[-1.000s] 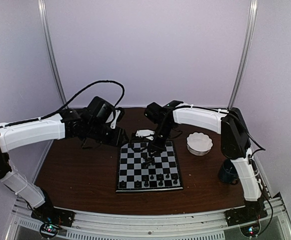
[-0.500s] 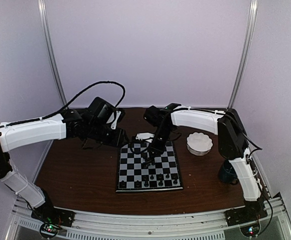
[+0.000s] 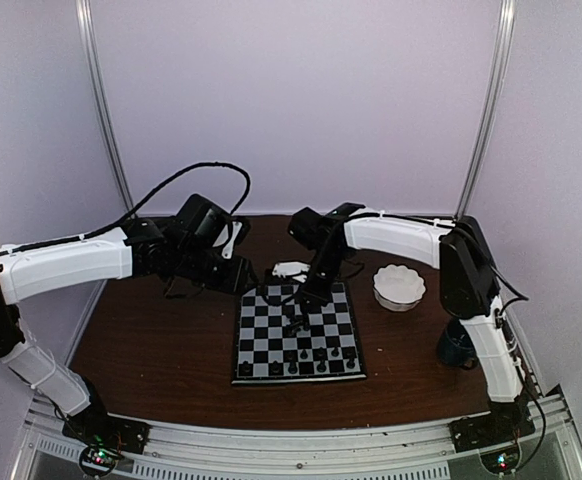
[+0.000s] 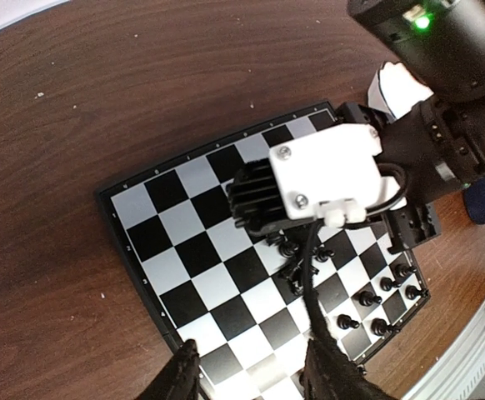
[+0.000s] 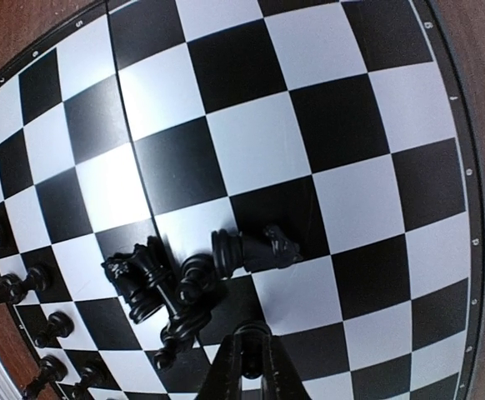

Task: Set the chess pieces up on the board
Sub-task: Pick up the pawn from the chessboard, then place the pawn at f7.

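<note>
The board (image 3: 271,345) lies flat in front of both arms. My right gripper (image 5: 249,379) hangs low over the board's middle, shut on a small black chess piece between its tips. Just ahead of it a knight (image 5: 255,248) lies on its side, next to a heap of several fallen black pieces (image 5: 155,292). Black pawns (image 5: 27,282) stand along one board edge; they also show in the top view (image 3: 306,366). My left gripper (image 4: 255,375) is open and empty, hovering over the board's far left corner and looking down on the right gripper's white body (image 4: 330,175).
A white scalloped bowl (image 3: 399,287) stands right of the board. A dark blue mug (image 3: 458,345) is at the table's right edge. The small white shape above the board's back edge is my right gripper's body. Brown tabletop (image 3: 151,345) stretches left of the board.
The right arm has shifted only slightly while its gripper stays over the board's middle. The left arm has hardly moved.
</note>
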Controlling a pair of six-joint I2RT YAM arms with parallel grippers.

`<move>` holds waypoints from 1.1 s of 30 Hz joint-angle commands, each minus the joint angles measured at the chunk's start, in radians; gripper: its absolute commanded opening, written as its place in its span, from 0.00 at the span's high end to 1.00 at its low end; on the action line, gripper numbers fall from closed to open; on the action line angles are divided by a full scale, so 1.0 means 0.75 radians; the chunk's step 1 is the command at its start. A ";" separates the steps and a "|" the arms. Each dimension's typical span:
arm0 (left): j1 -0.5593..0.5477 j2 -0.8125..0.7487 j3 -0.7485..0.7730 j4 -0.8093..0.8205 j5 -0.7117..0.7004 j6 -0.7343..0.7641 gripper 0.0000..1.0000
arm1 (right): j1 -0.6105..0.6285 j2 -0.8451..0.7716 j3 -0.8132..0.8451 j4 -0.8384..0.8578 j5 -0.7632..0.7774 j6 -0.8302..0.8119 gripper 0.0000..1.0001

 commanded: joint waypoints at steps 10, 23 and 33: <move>0.012 -0.077 -0.008 0.004 -0.132 0.012 0.57 | 0.162 -0.267 -0.086 0.003 -0.026 -0.056 0.92; 0.016 -0.213 -0.098 0.006 -0.223 -0.010 0.56 | 0.324 -0.076 0.054 -0.077 -0.038 -0.077 0.92; 0.053 -0.337 -0.172 -0.031 -0.384 -0.079 0.56 | 0.335 -0.001 0.082 -0.087 -0.025 -0.078 0.92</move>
